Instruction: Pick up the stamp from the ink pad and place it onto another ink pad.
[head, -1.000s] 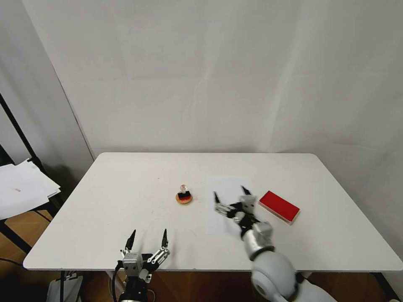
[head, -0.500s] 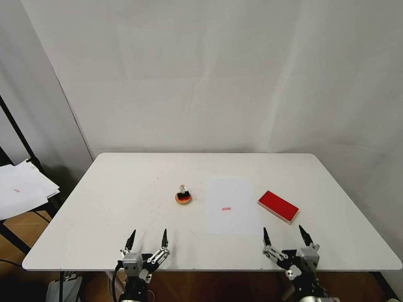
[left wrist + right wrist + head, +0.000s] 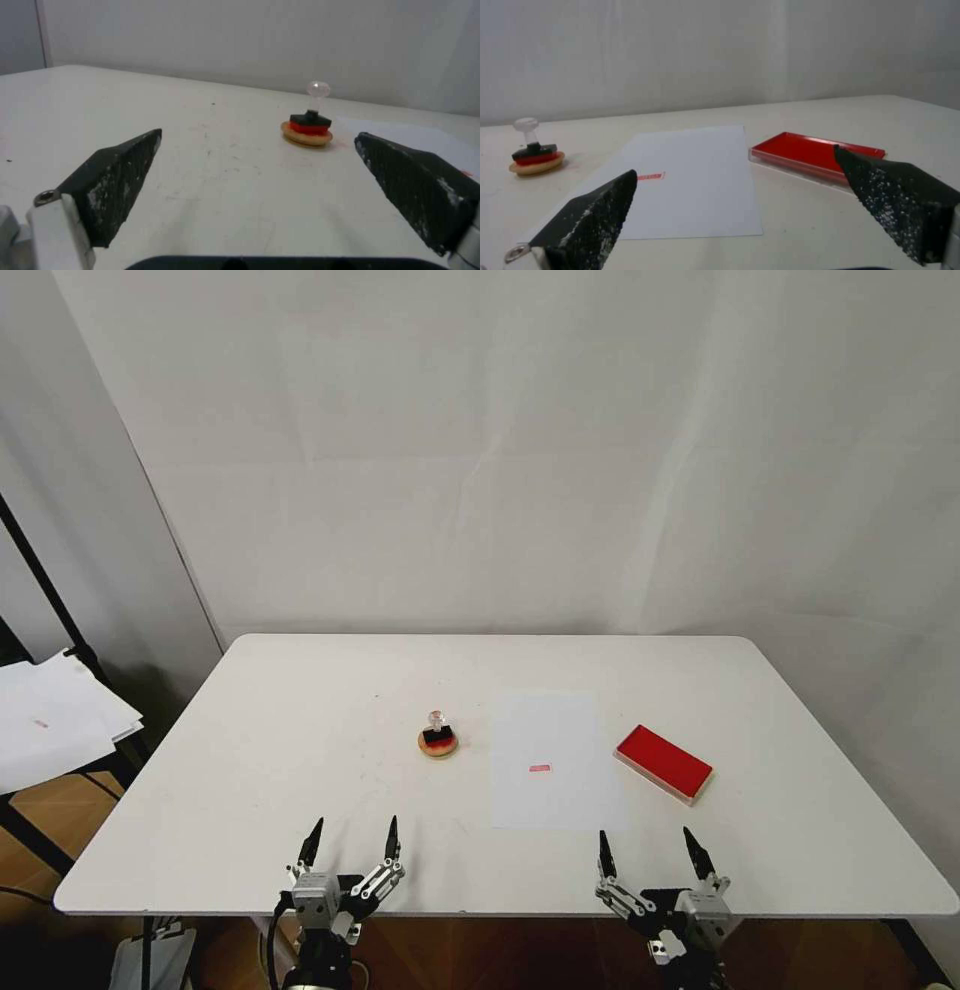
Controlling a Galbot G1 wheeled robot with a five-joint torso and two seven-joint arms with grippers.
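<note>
Nearest, at the front edge of the white rounded counter (image 3: 250, 790), both claws hover with fingers spread and nothing between them: the left claw (image 3: 350, 842) in front of the middle, the right claw (image 3: 648, 852) in front of the red ink pad. Each points forward over the counter, which reads as a parked, waiting pose clear of the items.

Beyond and to the left of the right claw lies a white sheet of paper (image 3: 545, 740) bearing a small red stamped mark (image 3: 539, 767). Just right of the sheet sits the flat bright red rectangular ink pad with a pale rim (image 3: 664, 762), angled and with nothing on it.

Left of the sheet is the small round tan-rimmed disc with an orange-red centre (image 3: 438, 746). The tiny stamp with a black block base and clear round knob (image 3: 437, 728) stands upright on it, knob up so a claw could pinch it from above. Judging from this layout, the stamp already rests on the round pad.
</note>
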